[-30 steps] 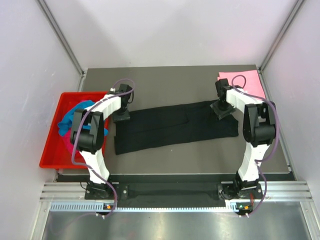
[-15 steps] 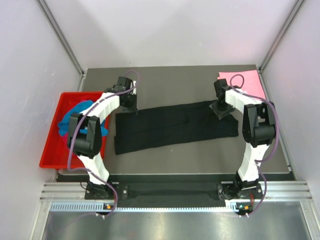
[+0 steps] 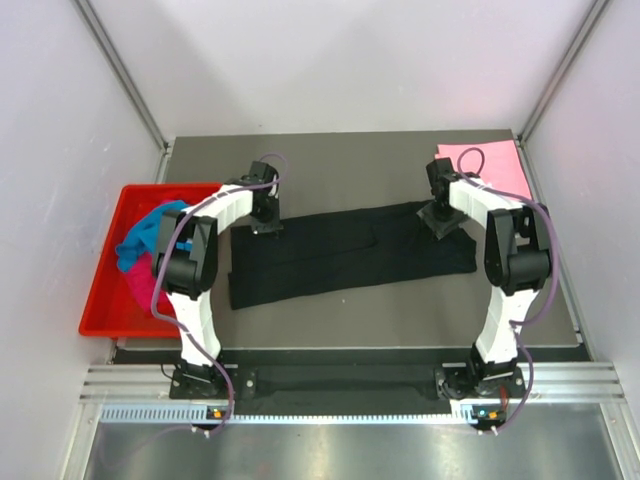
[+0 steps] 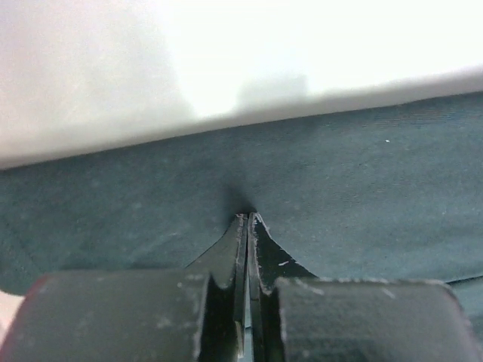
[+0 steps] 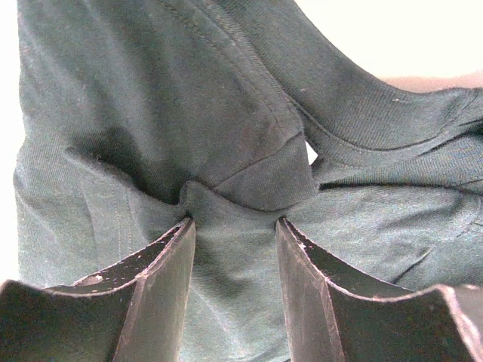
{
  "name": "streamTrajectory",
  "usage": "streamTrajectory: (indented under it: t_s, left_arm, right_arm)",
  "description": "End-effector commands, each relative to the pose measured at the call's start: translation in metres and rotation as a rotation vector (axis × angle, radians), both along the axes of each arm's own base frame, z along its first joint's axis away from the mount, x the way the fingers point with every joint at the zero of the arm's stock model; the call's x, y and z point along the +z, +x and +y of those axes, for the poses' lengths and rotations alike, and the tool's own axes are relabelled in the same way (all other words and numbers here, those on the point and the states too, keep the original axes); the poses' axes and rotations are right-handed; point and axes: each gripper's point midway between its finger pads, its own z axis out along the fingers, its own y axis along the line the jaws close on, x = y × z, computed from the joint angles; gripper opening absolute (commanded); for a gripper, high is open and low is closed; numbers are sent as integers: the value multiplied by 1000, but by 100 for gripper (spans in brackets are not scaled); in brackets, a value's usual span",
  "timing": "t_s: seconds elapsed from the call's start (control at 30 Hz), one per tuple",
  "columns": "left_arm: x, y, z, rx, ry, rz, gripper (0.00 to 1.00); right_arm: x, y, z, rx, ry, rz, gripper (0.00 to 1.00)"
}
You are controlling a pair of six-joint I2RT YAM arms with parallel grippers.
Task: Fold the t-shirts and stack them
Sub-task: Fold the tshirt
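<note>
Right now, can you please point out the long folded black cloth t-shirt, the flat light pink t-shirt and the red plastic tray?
Black cloth t-shirt (image 3: 350, 252), top external view, middle of the folded strip.
Light pink t-shirt (image 3: 500, 160), top external view, its bare centre.
Red plastic tray (image 3: 100, 300), top external view, bare floor near its front-left corner.
</note>
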Motion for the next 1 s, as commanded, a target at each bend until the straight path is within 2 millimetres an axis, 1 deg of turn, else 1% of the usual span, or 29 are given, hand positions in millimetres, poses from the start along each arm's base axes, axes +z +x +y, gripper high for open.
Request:
streamTrajectory:
  t_s: [0.0, 0.03, 0.07, 0.13, 0.17, 0.23, 0.3, 0.37, 0.4, 0.43, 0.5, 0.57, 0.7, 0.73, 0.8, 0.83, 0.87, 0.97]
  left_arm:
    - [-24, -39, 44, 126, 146, 133, 1]
    - [-23, -42, 45, 131, 153, 133, 2]
    - [-27, -49, 49, 141, 168, 149, 2]
    - [-26, -55, 57, 171, 198, 149, 2]
    - [-29, -63, 60, 176, 207, 163, 1]
    - [-30, -73, 63, 191, 206, 173, 0]
    - [-25, -76, 64, 205, 200, 163, 0]
    - [-25, -83, 67, 219, 200, 169, 0]
    - [-20, -84, 67, 220, 197, 159, 0]
    - [-20, -89, 70, 222, 205, 166, 0]
    - [-16, -91, 76, 231, 232, 150, 1]
    - [-17, -97, 82, 243, 242, 164, 1]
    - [-18, -105, 87, 267, 239, 174, 1]
    - [-19, -108, 88, 268, 244, 179, 1]
    - [-15, -110, 91, 279, 249, 167, 1]
    - [-15, -111, 92, 280, 251, 168, 1]
    - [-12, -111, 92, 287, 250, 164, 1]
    - [-10, -113, 89, 296, 220, 155, 1]
  right_arm:
    - [-17, 30, 37, 60, 64, -97, 47]
    - [-18, 31, 38, 66, 64, -96, 47]
    - [-17, 32, 41, 75, 63, -99, 47]
    - [-18, 33, 47, 89, 65, -98, 47]
    - [-19, 32, 50, 94, 65, -95, 47]
    - [-20, 30, 53, 86, 72, -92, 47]
    - [-23, 24, 57, 84, 75, -84, 47]
    - [-23, 24, 66, 91, 91, -96, 47]
    - [-23, 23, 68, 93, 98, -95, 47]
    - [-24, 23, 70, 97, 101, -94, 47]
    - [-22, 24, 76, 107, 104, -96, 47]
    - [-23, 24, 80, 115, 111, -96, 47]
    - [-18, 33, 91, 142, 125, -121, 47]
    - [-22, 33, 92, 147, 126, -111, 47]
    - [-23, 37, 97, 158, 131, -113, 47]
    - [-28, 37, 98, 166, 129, -103, 47]
    - [-27, 42, 99, 167, 129, -110, 47]
    - [-39, 47, 98, 173, 120, -91, 47]
